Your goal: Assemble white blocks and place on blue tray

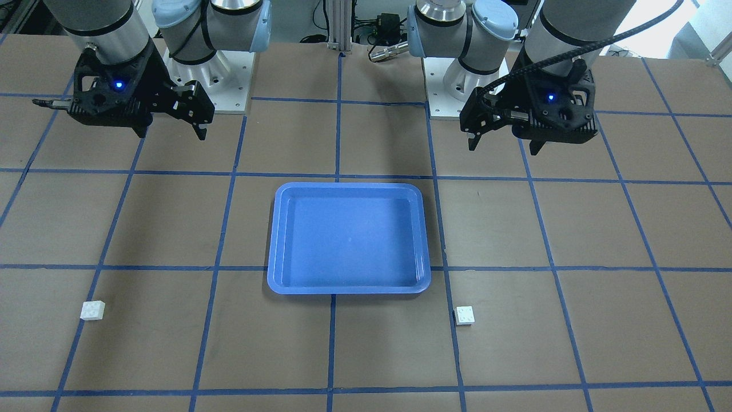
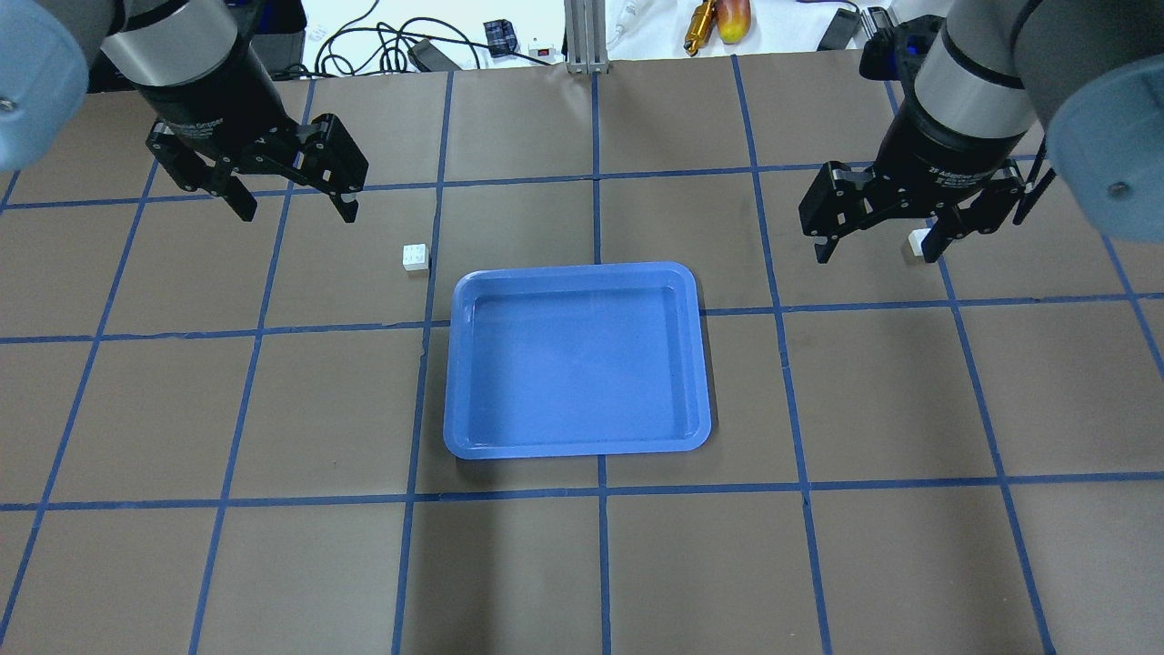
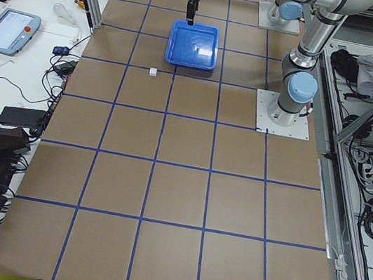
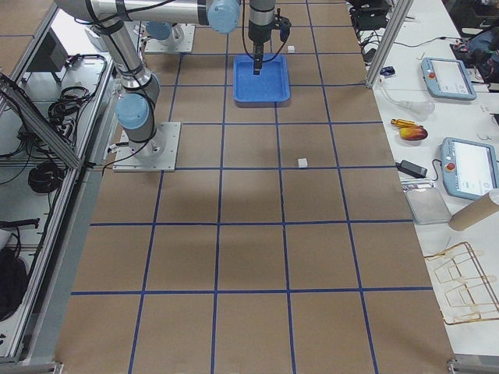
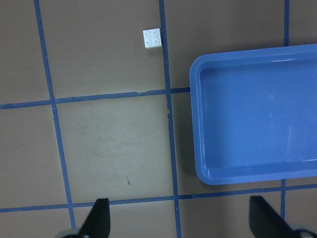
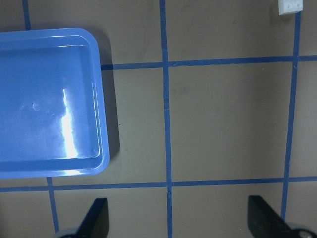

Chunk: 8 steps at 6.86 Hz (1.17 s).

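Note:
The blue tray [image 2: 582, 269] lies empty at the table's middle; its rim also shows in the front view [image 1: 349, 185]. One white block [image 2: 415, 257] sits on the table just off the tray's far left corner, studs up; it also shows in the front view [image 1: 465, 315] and the left wrist view [image 5: 152, 37]. The other white block [image 2: 917, 243] sits far to the tray's right, partly hidden behind a right finger; it also shows in the front view [image 1: 92, 310] and the right wrist view [image 6: 290, 6]. My left gripper [image 2: 297, 215] and right gripper [image 2: 875, 255] hang open and empty above the table.
Brown table with a blue tape grid. The two arm bases [image 1: 217, 86] stand at the robot's side of the table. Cables and tools [image 2: 718, 23] lie beyond the far edge. In the wrist views the tray shows at right [image 5: 194, 124] and at left [image 6: 104, 124].

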Motion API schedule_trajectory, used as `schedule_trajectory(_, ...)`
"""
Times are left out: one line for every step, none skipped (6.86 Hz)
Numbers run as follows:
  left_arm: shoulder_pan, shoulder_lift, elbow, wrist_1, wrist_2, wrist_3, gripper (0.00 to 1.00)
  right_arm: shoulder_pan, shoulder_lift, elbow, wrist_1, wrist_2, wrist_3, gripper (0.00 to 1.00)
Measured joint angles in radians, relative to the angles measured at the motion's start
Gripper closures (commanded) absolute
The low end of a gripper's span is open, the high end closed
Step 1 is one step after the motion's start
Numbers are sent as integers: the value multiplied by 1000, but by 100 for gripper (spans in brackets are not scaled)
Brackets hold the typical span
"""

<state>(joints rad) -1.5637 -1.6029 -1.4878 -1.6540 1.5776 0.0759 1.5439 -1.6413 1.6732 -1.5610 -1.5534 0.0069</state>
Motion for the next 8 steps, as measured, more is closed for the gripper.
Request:
schedule_trajectory(0, -1, 0, 1, 0, 3, 0, 1, 0, 0, 0, -1, -1, 0)
schedule_trajectory(0, -1, 1, 2, -2, 7, 0, 1, 1, 0, -2, -4, -4, 0)
schedule_trajectory(-1, -2, 1, 4, -3, 9, 0, 1, 2, 0, -6, -2, -5, 0)
schedule_trajectory(-1, -3, 1, 6, -3, 10, 0, 1, 3, 0, -9, -1, -5, 0)
schedule_trajectory(-1, -6, 1, 7, -4, 10, 0, 1, 5, 0, -10, -6, -6, 0)
schedule_trajectory(1, -10, 1, 8, -5, 10, 0, 0, 9, 0, -9, -8, -5, 0)
schedule_trajectory(1, -12, 1, 9, -6, 9, 0, 0, 15, -1, -6, -5, -1, 0)
schedule_trajectory(2, -15, 2, 10, -7, 9, 0, -1, 18, -1, -6, -1, 3, 0)
